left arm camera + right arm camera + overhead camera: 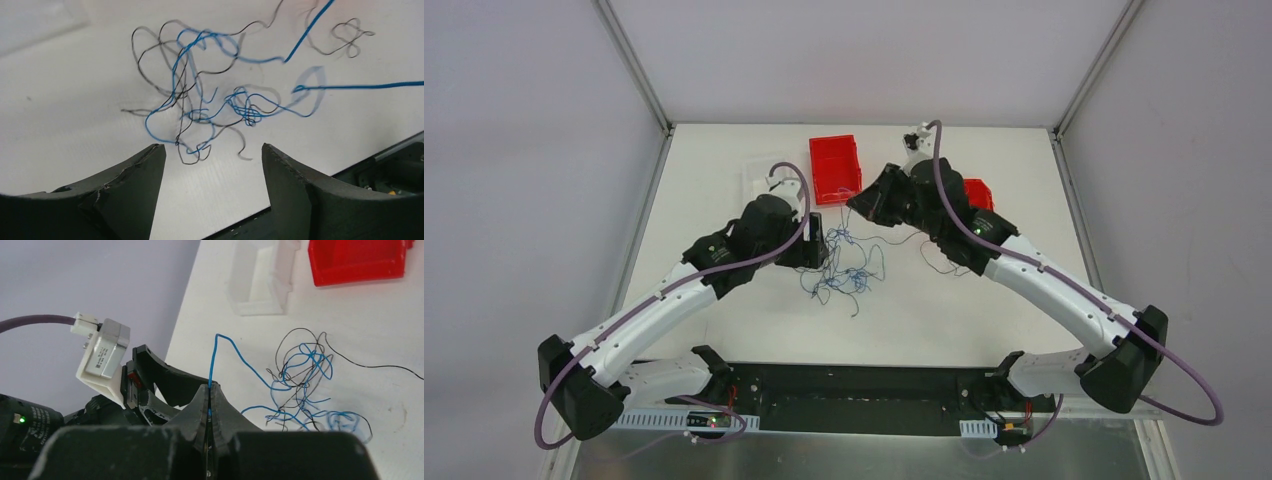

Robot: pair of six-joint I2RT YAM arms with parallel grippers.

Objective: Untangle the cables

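There, the right gripper (210,391) is pinched tight on one blue wire (212,360). The left gripper (212,152) gapes empty over the cables (240,102), which look mostly knotted. Early days, I'd say.

Blue and black cables (245,107) tangled, jaws apart

Looked down in the top external view from high above and behind the tangle of hair-thin blue and black wires (842,268), well apart. Peered from the left wrist, low and close, straight at that tangle. Faced from the right wrist across it, near, toward the red rectangular plastic bin (357,262) beyond. Shared that tangle in all three.
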